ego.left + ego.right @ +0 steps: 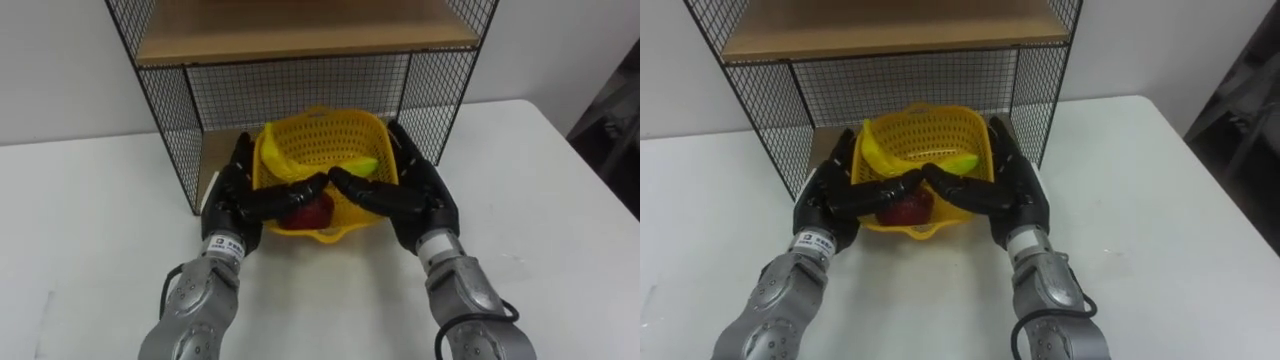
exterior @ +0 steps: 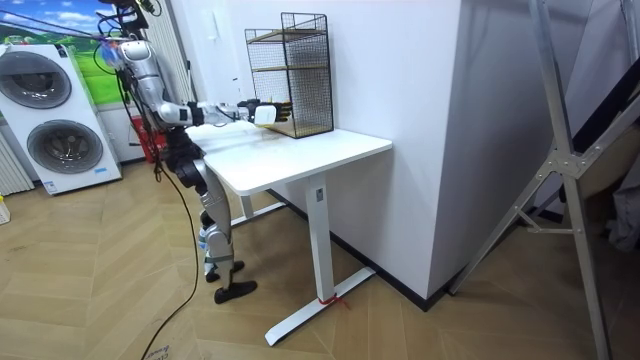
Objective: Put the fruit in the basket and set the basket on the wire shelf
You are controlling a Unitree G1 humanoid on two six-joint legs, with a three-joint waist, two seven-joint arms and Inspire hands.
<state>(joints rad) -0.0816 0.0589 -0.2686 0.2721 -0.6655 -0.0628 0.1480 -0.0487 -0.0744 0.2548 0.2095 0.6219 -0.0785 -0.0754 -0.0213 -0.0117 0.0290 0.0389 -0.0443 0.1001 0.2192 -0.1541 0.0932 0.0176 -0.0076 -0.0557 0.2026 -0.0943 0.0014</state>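
Left hand [image 1: 232, 208] and right hand [image 1: 420, 195] are open at basket [image 1: 322, 140] sides; far end is sitting in wire shelf [image 1: 168, 115] mouth, straight ahead.

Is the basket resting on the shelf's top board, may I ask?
No, the basket is at the bottom opening of the shelf, between left hand and right hand.
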